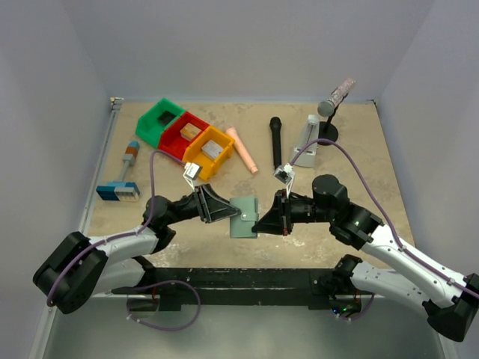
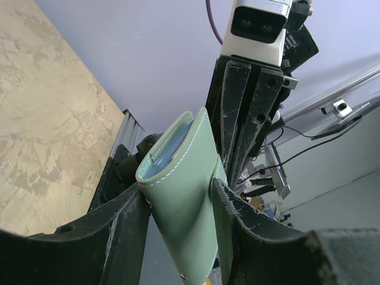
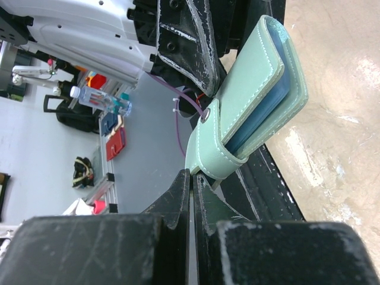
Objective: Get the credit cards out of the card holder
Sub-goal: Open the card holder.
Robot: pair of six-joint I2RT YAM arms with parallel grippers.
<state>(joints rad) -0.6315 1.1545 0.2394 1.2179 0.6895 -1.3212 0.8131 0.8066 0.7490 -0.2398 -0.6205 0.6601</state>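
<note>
The card holder (image 1: pixel 244 217) hangs above the middle of the bench (image 1: pixel 389 172), caught between both arms; the left gripper (image 2: pixel 178 202) comes at it from 9 o'clock, its fingers pressed on both faces of the folded body; the right gripper (image 3: pixel 191 181), from 3 o'clock, is pinched tight on the snap tab (image 3: pixel 208 148) at the holder's edge. The credit cards cannot be made out; only bluish inner panels (image 3: pixel 261 113) show in the mouth of the fold, so the cards are likely inside. To do this step well, the left should hold firm on the body, clear of the mouth; the right should peel the tab toward 3 o'clock slowly, so the fold opens without slipping or twisting out.
</note>
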